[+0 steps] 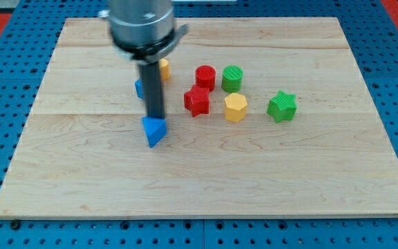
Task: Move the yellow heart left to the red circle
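Note:
The red circle (205,76) stands near the middle of the wooden board (309,173). A yellow block (164,68), which I take to be the yellow heart, lies to its left, mostly hidden behind my rod. My tip (156,116) is below the yellow block, just above the blue triangle (155,131) and touching or nearly touching it. A blue block (140,88) shows partly behind the rod at its left.
A red star (197,100) lies below the red circle. A green circle (231,78) is right of the red circle, a yellow hexagon (235,107) below it, and a green star (282,106) further to the view's right.

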### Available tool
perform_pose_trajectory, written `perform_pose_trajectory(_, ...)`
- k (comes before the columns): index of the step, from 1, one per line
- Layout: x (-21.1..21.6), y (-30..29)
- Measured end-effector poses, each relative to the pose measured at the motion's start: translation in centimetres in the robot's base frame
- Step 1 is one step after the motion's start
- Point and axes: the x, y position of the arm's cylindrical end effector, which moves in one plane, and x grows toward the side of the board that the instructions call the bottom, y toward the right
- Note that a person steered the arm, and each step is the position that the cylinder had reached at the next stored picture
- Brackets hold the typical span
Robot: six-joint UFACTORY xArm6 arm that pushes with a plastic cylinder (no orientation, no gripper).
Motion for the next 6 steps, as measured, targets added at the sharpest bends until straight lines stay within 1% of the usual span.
perform_pose_trajectory(1, 1.5, -8.8)
perform_pose_trajectory(2, -0.5, -11.7)
perform_pose_trajectory(3, -9.9, -10.2)
perform_pose_trajectory(4, -13.7, -3.1)
perform_pose_trajectory(5, -13.1, 7.8)
perform_pose_trajectory(6, -12.7, 8.2)
